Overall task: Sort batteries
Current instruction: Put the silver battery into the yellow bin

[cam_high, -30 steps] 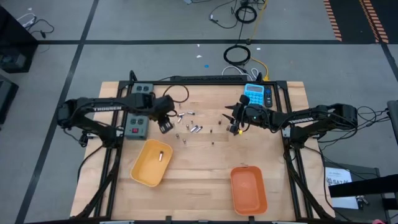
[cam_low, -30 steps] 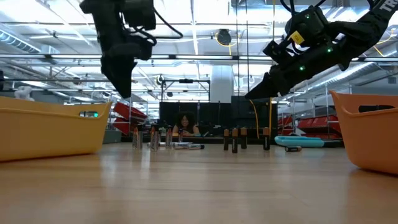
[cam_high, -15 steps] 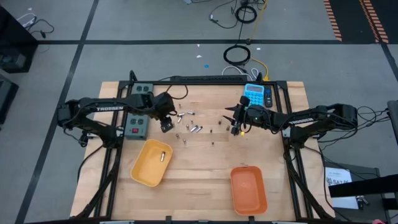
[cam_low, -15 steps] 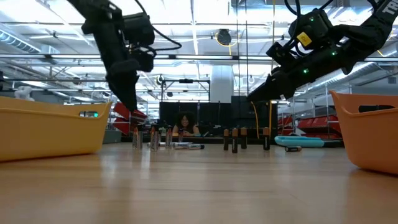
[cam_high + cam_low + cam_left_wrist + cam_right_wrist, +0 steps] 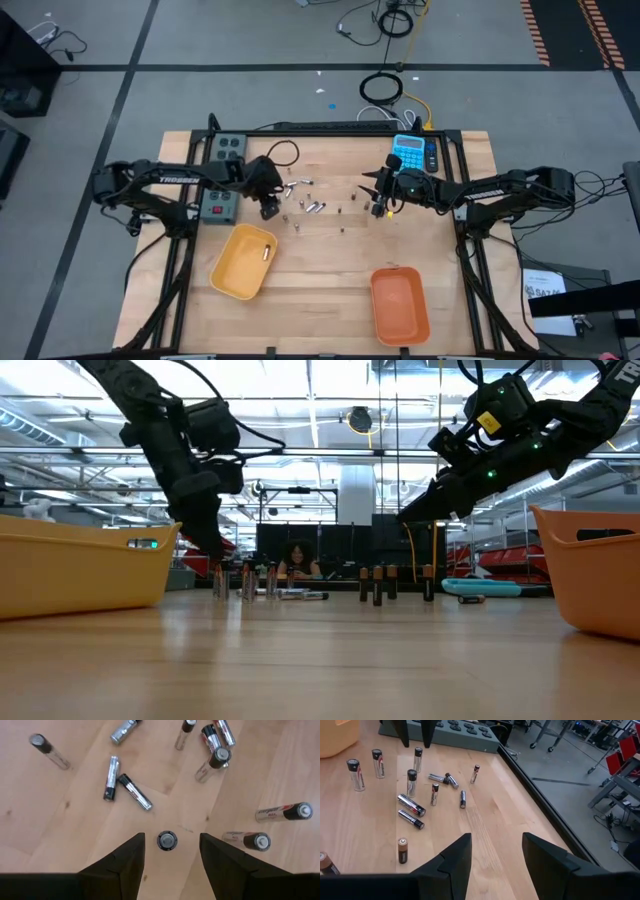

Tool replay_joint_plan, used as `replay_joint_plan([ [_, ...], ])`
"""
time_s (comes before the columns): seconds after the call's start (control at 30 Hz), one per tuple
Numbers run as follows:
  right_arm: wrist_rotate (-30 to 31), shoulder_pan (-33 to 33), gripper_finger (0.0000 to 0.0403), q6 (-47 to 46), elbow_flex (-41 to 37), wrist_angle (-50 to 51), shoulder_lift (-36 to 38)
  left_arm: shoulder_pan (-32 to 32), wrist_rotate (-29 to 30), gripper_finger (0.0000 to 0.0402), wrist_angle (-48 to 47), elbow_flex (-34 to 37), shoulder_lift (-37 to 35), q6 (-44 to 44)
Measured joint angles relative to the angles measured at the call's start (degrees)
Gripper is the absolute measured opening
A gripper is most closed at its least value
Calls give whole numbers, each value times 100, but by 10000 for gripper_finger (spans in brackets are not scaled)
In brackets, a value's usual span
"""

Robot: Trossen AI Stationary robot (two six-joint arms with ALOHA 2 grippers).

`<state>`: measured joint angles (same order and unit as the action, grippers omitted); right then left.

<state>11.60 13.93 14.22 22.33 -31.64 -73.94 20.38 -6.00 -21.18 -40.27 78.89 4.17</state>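
Note:
Several batteries (image 5: pixel 305 205) stand or lie on the wooden table between the two arms; they also show in the low view (image 5: pixel 300 582) and the right wrist view (image 5: pixel 412 802). My left gripper (image 5: pixel 268 208) is low over their left end, open. Its fingers stand on either side of one upright battery (image 5: pixel 166 840) without touching it. My right gripper (image 5: pixel 378 206) hangs open above the table at the group's right end (image 5: pixel 492 857). One battery (image 5: pixel 267 252) lies in the yellow tray (image 5: pixel 232 275).
An orange tray (image 5: pixel 400 310) sits near the table's near edge, right of the middle. The grey button box (image 5: pixel 222 195) lies left of my left gripper. The blue calculator (image 5: pixel 410 152) lies at the far edge behind my right gripper.
My left gripper has come down from well above the table to just over the batteries at the group's left end, with its fingers still apart. The battery in the yellow tray has rolled a little to the right; the other batteries and the trays have stayed in place.

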Motion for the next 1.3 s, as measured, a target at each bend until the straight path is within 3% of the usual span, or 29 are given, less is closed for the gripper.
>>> replay_joint_plan([
  [0.47,2,0,166,-66,0,-15,0,-15,-17,193,430,37,633,111],
  [0.7,-1,0,166,-90,2,-1,0,-15,3,137,441,37,713,151],
  [0.9,-9,3,166,-19,2,10,-1,-27,9,54,572,37,713,143],
  [1.13,-172,199,166,-95,-110,-150,-1,-52,14,54,638,29,713,109],
  [1.3,-281,329,166,-219,-129,-229,1,-4,16,54,-159,-531,400,-156],
])
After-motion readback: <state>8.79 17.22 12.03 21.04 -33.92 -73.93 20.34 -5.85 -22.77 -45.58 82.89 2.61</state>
